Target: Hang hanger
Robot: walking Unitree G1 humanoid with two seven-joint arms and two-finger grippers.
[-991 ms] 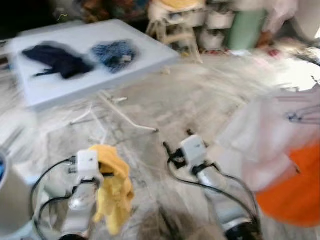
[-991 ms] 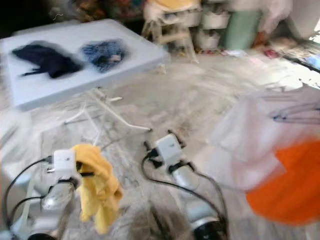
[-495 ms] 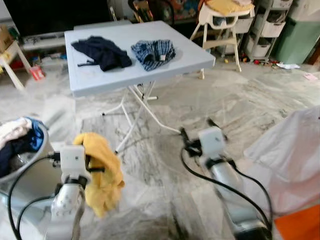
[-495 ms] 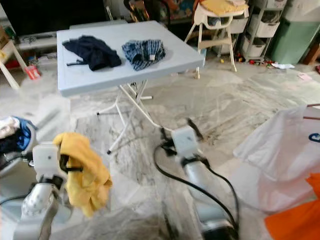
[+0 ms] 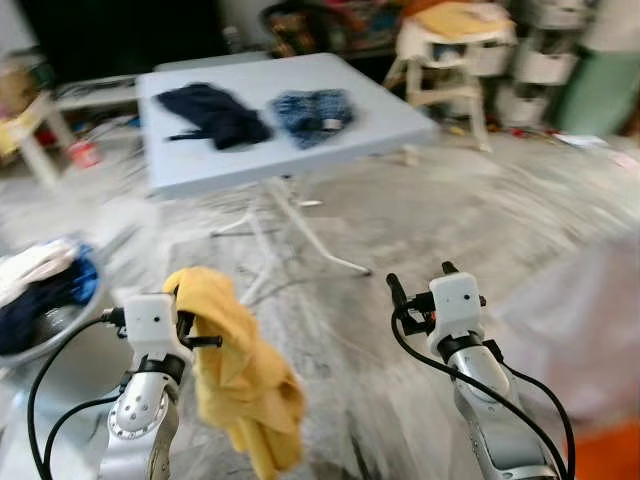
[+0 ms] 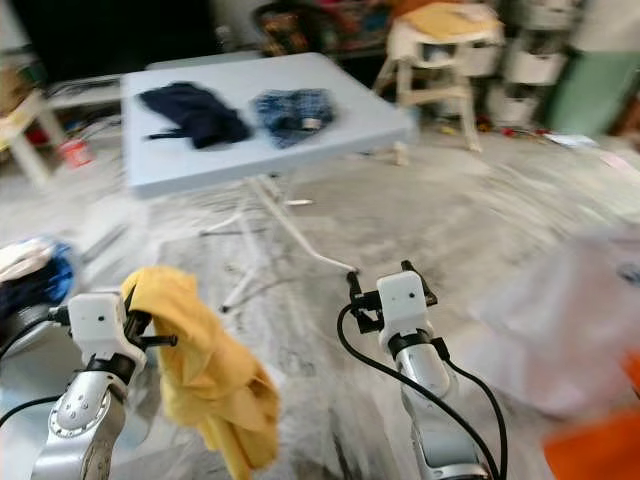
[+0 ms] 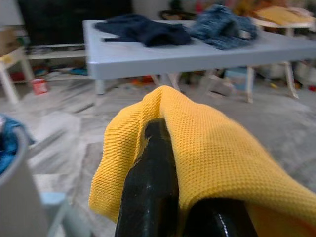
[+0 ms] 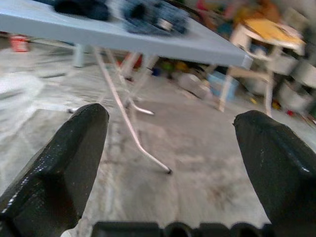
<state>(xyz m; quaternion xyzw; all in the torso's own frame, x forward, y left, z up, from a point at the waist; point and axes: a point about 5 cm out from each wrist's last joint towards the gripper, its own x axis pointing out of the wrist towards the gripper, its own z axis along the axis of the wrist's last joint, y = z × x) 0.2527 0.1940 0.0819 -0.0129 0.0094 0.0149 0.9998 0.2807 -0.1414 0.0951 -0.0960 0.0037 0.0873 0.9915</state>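
head stereo: down-forward | wrists: along fingers | shared: table [image 5: 270,150]

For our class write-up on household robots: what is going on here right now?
The robot stands on a marble floor facing a grey folding table. Its left gripper is shut on a yellow cloth that hangs from it. The right gripper is open and holds nothing. A dark garment and a blue checked one lie on the table.

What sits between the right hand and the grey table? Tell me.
Bare marble floor, crossed only by the folding table's white legs. The eye views show it, and the right wrist view looks past the open right hand at the same stretch.
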